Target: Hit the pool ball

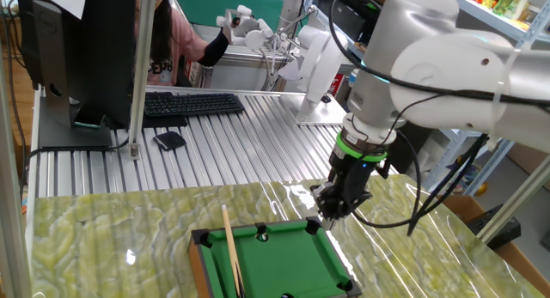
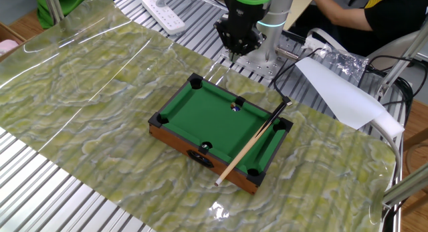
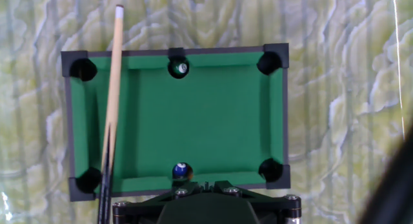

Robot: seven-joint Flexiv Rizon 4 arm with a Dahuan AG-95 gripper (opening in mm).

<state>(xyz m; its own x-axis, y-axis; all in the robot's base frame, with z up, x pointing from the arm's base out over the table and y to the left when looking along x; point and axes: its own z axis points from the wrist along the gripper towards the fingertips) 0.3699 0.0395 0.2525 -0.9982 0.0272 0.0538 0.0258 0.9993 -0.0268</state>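
Fingers (image 2: 235, 50) hang beyond the mini pool table's (image 2: 175, 106) far rail; we cannot tell their spread. Just inside that rail we see the pool ball (image 3: 182, 170). Across one end lies the cue stick (image 2: 251, 144).

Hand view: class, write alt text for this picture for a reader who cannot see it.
Looking straight down on a mini green pool table on marbled green sheeting, a dark pool ball sits by the near rail, just above the gripper's housing. A second ball rests at the far side pocket, and a wooden cue stick lies along the left rail.
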